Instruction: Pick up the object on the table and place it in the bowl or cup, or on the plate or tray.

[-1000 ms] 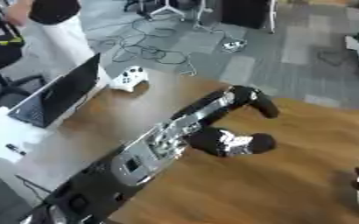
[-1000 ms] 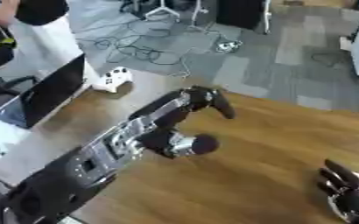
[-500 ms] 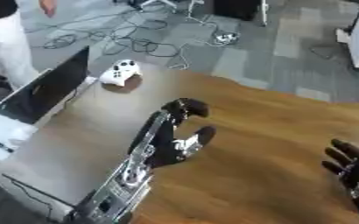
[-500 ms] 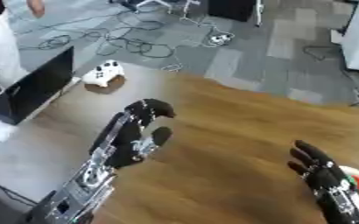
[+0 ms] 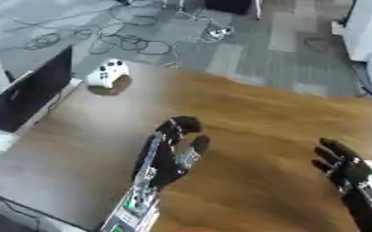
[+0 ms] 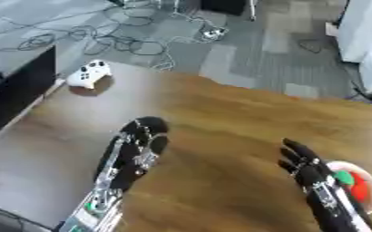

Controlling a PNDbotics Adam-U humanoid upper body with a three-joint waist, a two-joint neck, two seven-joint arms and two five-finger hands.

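My left hand (image 5: 172,152) stands over the middle of the wooden table (image 5: 261,118), fingers pointing away and slightly bent at the tips, holding nothing. My right hand (image 6: 304,165) comes in from the lower right, open with straight fingers. Just behind and to the right of it lies a white plate (image 6: 370,205) with a red and green object (image 6: 353,182) on it, partly hidden by the right forearm. Neither hand touches the plate or the object.
A white game controller (image 5: 107,73) lies at the table's far left corner. A black laptop (image 5: 32,93) stands along the left edge. Past the far edge, the grey floor carries cables (image 5: 125,41). White furniture (image 5: 368,31) stands at the upper right.
The camera has tilted, shifting the whole picture. My left hand has turned from a sideways pose to fingers up. My right hand has moved further into view at the lower right.
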